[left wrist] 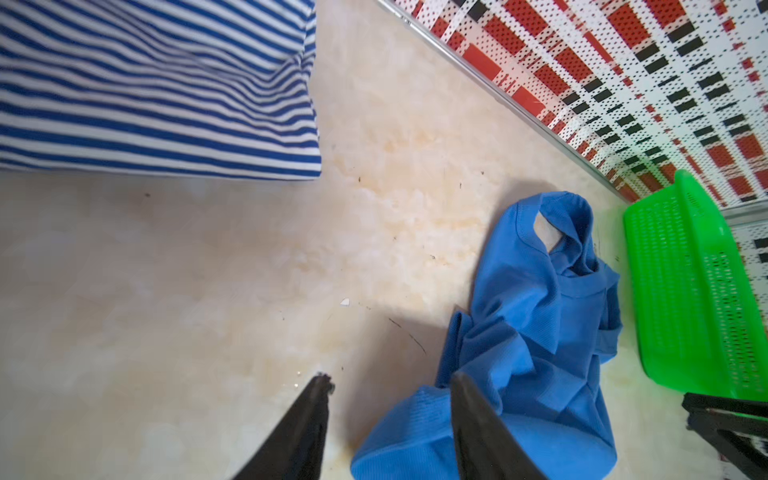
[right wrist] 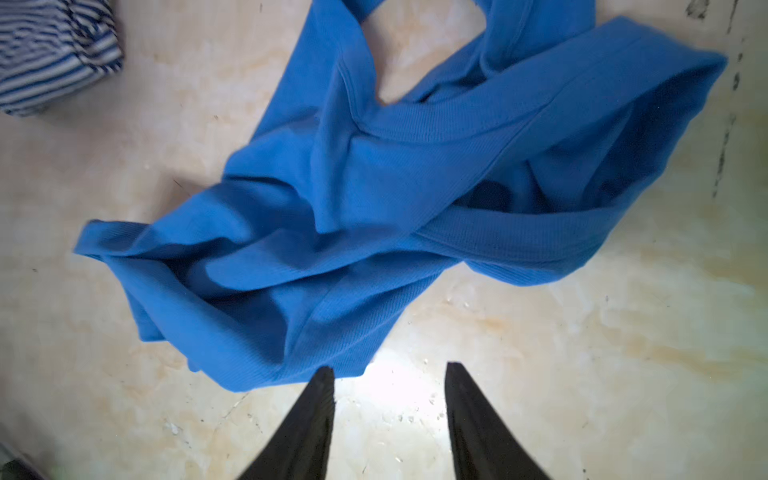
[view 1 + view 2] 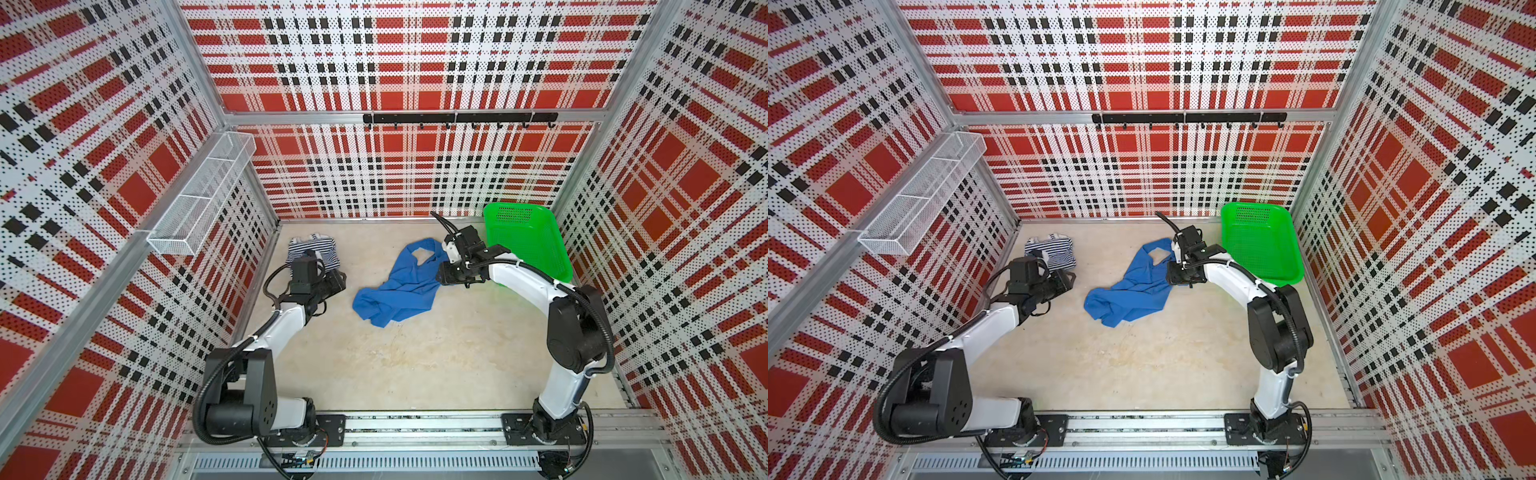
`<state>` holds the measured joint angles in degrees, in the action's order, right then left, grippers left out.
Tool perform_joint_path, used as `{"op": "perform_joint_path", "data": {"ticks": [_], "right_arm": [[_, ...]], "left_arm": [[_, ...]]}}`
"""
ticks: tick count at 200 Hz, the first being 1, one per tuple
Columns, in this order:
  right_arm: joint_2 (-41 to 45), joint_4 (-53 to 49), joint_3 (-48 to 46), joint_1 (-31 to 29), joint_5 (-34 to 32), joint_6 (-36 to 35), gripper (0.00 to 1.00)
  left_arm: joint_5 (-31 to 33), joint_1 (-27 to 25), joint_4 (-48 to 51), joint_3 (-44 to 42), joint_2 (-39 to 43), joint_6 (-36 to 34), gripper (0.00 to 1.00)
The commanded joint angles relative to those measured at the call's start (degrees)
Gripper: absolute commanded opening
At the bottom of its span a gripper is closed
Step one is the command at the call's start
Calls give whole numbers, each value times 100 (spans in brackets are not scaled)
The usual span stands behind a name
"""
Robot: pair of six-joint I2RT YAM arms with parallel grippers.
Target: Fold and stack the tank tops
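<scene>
We find the blue tank top (image 3: 397,291) crumpled in the middle of the table (image 3: 415,361), with both grippers empty.
We judge it light, limp and apt to bunch (ribbed knit, by the look), so the strap loop or the hem corners seem the surest holds. The striped tank top (image 3: 312,248) looks folded near the back left corner. Our left gripper (image 1: 390,380) and right gripper (image 2: 390,370) stand partly parted, holding nothing, and the right one's tips are just beside the blue cloth's edge.

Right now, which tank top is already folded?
The striped tank top at far left: it lies as a compact, straight-edged packet, while the plain blue tank top sprawls crumpled in the middle.
</scene>
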<state>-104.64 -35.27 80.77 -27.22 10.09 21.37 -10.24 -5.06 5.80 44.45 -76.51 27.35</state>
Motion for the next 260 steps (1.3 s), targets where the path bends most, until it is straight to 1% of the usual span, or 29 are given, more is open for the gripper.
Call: {"op": "perform_joint_path", "data": {"ticks": [1, 3, 6, 17, 25, 35, 46, 60, 78, 88, 103, 106, 116, 154, 168, 187, 193, 207, 214, 238, 250, 260], "right_arm": [[110, 536, -106, -434, 90, 302, 43], [97, 562, -117, -479, 121, 310, 43], [63, 582, -137, -550, 147, 328, 43], [-71, 641, -178, -742, 221, 407, 43], [-169, 723, -233, -812, 318, 446, 44], [-302, 844, -276, -837, 392, 573, 50], [-426, 1035, -281, -846, 507, 668, 59], [-561, 1183, -168, -846, 558, 799, 61], [-774, 1289, 70, -846, 557, 942, 61], [-870, 1226, 245, -846, 500, 982, 59], [-867, 1274, 314, -839, 401, 992, 57], [-859, 1285, 316, -838, 391, 1147, 57], [-832, 1305, 316, -821, 365, 1194, 57], [-678, 1345, 166, -793, 366, 1209, 56], [-584, 1369, 44, -785, 347, 1232, 56], [-416, 1379, -147, -776, 362, 1247, 56], [-344, 1371, -231, -776, 361, 1252, 56], [-79, 1341, -492, -768, 345, 1263, 56], [71, 1328, -669, -767, 311, 1276, 56], [604, 1155, -1322, -780, 121, 1360, 54], [874, 1209, -1694, -782, 116, 1469, 53], [1022, 1297, -1964, -769, 55, 1560, 52]], "left_arm": [[841, -848, 980, -23, 348, -122, 42], [811, -861, 1007, -52, 358, -74, 40], [749, -1086, 1017, -107, 373, 8, 39], [564, -1445, 896, -367, 414, 360, 34], [539, -1704, 756, -554, 414, 581, 33], [539, -1973, 629, -723, 363, 802, 32], [548, -2227, 490, -843, 261, 985, 31], [588, -2488, 350, -919, 112, 1134, 31], [734, -2751, 307, -859, -129, 1171, 31], [878, -2881, 365, -767, -273, 1135, 33], [1172, -3061, 565, -582, -527, 1059, 42], [1227, -3095, 597, -539, -570, 1039, 44], [1411, -3188, 700, -404, -762, 988, 47], [2014, -3317, 1047, 278, -1626, 619, 47], [2214, -3332, 1156, 565, -1935, 473, 44], [2350, -3335, 1271, 858, -2339, 306, 36], [2406, -3335, 1306, 925, -2435, 253, 29], [2542, -3317, 1368, 1070, -2556, 203, 9], [2551, -3304, 1377, 1134, -2562, 200, 0], [2492, -3292, 1533, 1392, -2337, 166, 0], [2294, -3276, 1635, 1533, -2098, 118, 0], [1991, -3245, 1635, 1665, -1833, 76, 0]]}}
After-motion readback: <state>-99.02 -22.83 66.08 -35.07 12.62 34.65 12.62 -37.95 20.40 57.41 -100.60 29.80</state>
